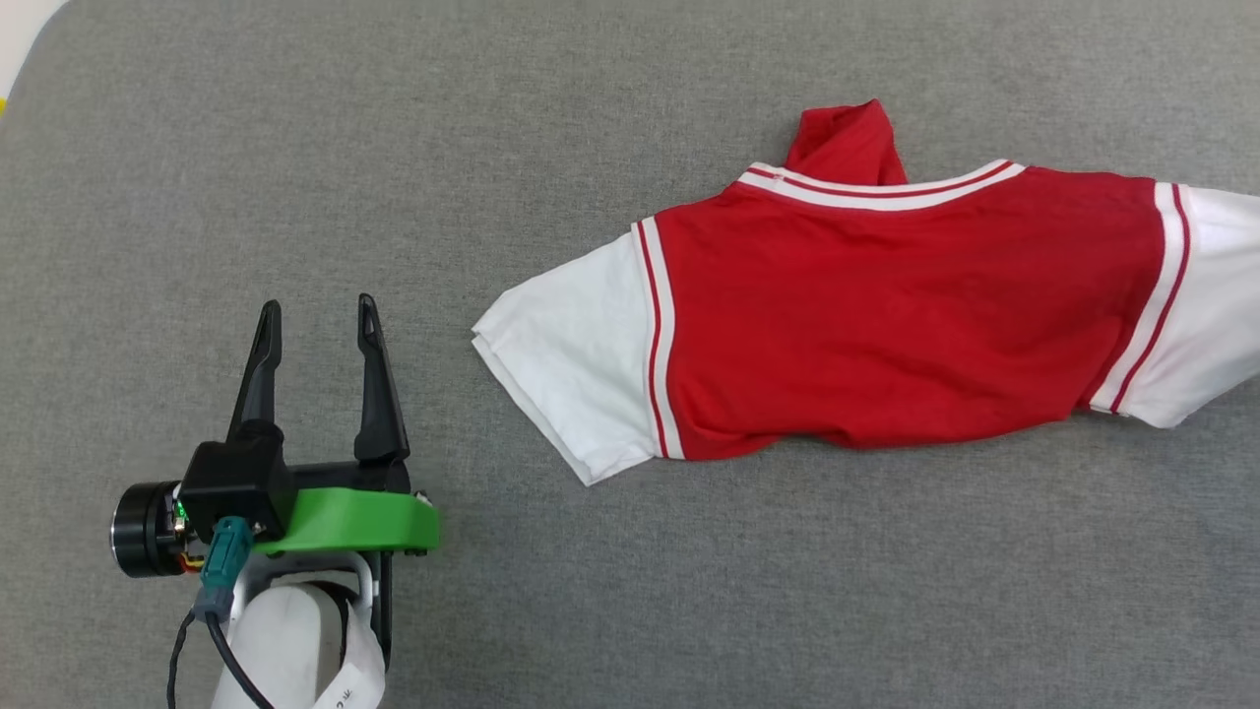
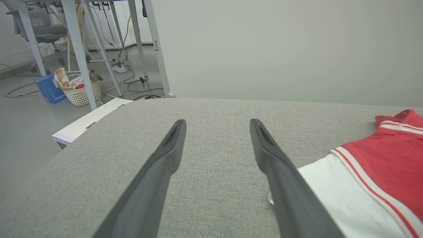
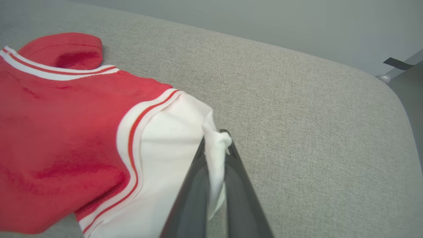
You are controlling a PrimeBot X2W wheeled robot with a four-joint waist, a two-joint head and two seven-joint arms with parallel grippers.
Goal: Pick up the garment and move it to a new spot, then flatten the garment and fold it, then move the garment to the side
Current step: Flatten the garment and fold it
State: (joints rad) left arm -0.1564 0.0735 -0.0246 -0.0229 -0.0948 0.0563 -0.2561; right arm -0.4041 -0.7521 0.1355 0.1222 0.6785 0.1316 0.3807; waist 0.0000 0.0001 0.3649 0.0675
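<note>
The red jersey T-shirt (image 1: 886, 315) lies on the right half of the grey padded tabletop (image 1: 630, 611), its 2 white sleeves out to either side and its striped neck toward the far edge. The right gripper (image 3: 216, 138) is clamped on the bunched edge of the sleeve on the robot's right. The left gripper (image 1: 317, 303) hovers with fingers spread wide, near the other sleeve and apart from it.
</note>
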